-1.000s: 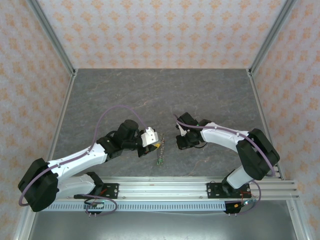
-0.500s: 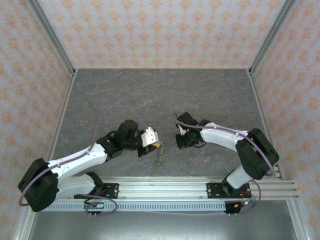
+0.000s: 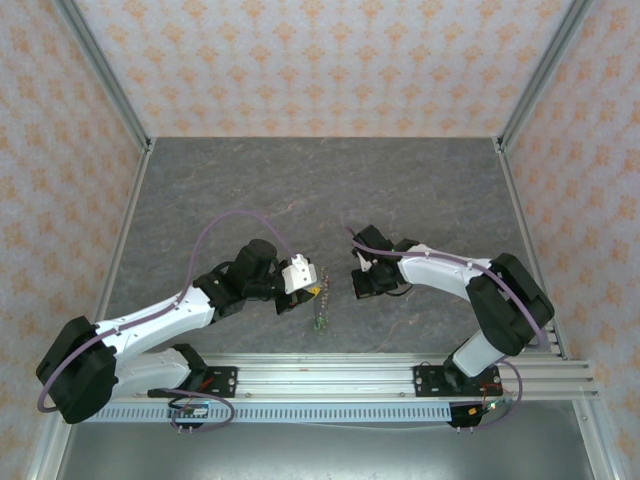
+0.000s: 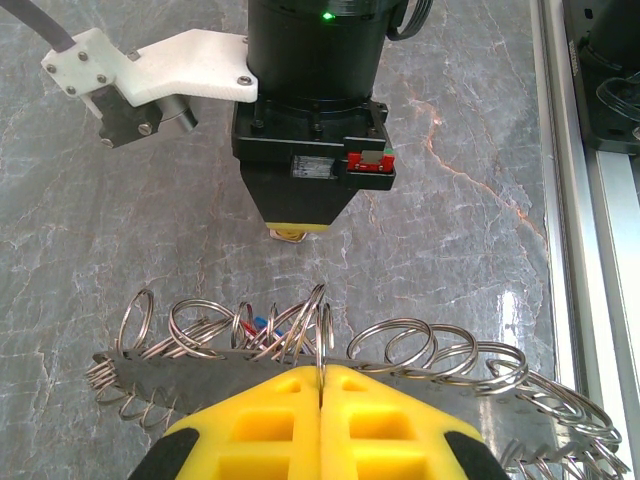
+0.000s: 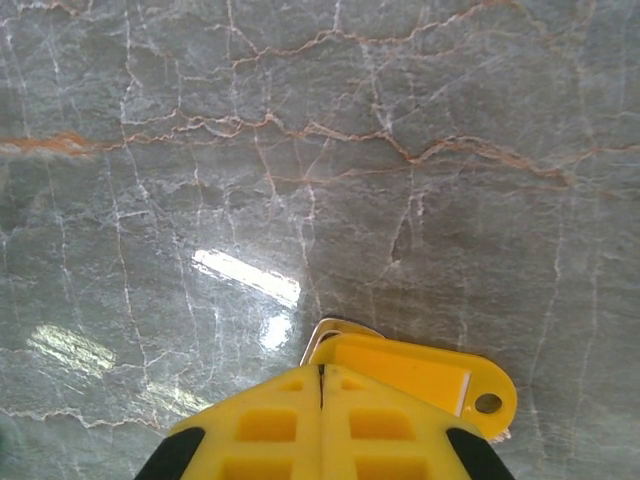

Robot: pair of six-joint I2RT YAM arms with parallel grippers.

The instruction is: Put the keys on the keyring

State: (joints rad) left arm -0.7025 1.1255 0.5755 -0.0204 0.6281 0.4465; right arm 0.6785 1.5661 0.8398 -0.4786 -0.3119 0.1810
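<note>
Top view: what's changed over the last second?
The right arm swung its elbow slightly left, and the right end effector closed the last bit onto the yellow key. The left end effector stayed shut on the keyring, and the left arm held its place.

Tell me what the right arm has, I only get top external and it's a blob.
Observer: Right jaws are shut on a yellow-headed key, its holed end sticking out sideways.
Operator: Left arm?
Observer: Left jaws are shut on a wire loop of the keyring.
Operator: Any keys there?
Observer: Red and blue key heads sit among its loops; threaded or not, can't tell.
</note>
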